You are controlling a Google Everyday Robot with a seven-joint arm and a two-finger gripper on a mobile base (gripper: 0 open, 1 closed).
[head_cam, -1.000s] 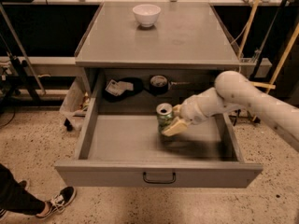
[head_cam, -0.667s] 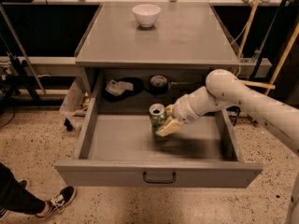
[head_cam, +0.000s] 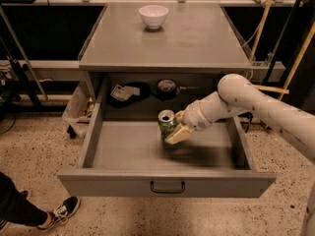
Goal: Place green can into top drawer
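Note:
The top drawer (head_cam: 123, 154) is pulled wide open, with its grey front panel and black handle (head_cam: 167, 187) toward me. The green can (head_cam: 167, 122), silver top up, is upright inside the drawer near its middle, just above or on the drawer floor. My gripper (head_cam: 173, 130) reaches in from the right on the white arm (head_cam: 246, 102) and is opening around the green can, one tan finger (head_cam: 177, 134) across its front right side. The can's lower part is hidden by that finger.
A white bowl (head_cam: 153, 15) stands at the back of the grey tabletop (head_cam: 197, 38). Dark clutter (head_cam: 142, 90) lies behind the drawer under the tabletop. A person's shoe and leg (head_cam: 54, 214) are at the lower left. Poles and cables stand at right.
My gripper has carried the green can leftward, from the right part of the drawer toward its middle. The drawer and bowl have not moved.

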